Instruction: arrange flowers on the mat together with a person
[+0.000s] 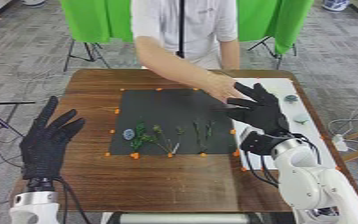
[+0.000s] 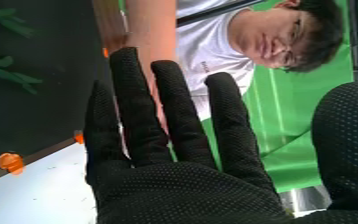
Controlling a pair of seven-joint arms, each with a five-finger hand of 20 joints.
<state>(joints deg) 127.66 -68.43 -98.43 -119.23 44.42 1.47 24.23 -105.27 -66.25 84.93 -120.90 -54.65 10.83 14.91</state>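
Grey carpet (image 1: pixel 33 60) runs behind the brown wooden table (image 1: pixel 87 175), with bright green cloth (image 1: pixel 95 22) hanging beyond its far side and a person (image 1: pixel 193 27) in a white shirt at that edge. On the table lies a black mat (image 1: pixel 162 107) with orange blobs (image 1: pixel 135 155) round its border, and beside it, on the right, a white panel (image 1: pixel 269 82). Along the near part of the mat rest the task's flowers: a round bluish bloom (image 1: pixel 129 134) at the left, a leafy green stem (image 1: pixel 140 136) just beside it, a branching sprig (image 1: pixel 162 140) next, then slim green stems (image 1: pixel 200 136) farther right. More small greenery, a dark piece (image 1: pixel 291 98) and a paler piece (image 1: pixel 301 118), lies on the white panel. The person's hand (image 1: pixel 218 86) reaches over the far right of the mat, close to the robot's right hand (image 1: pixel 262 117). That one hangs above the meeting line of mat and panel, palm showing in the wrist view, its fingers (image 2: pixel 171 100) straight and slightly apart, the thumb (image 2: pixel 349 135) held well off to one side. Over the table's left side, the left hand (image 1: pixel 42 152) has its fingers extended and spread.
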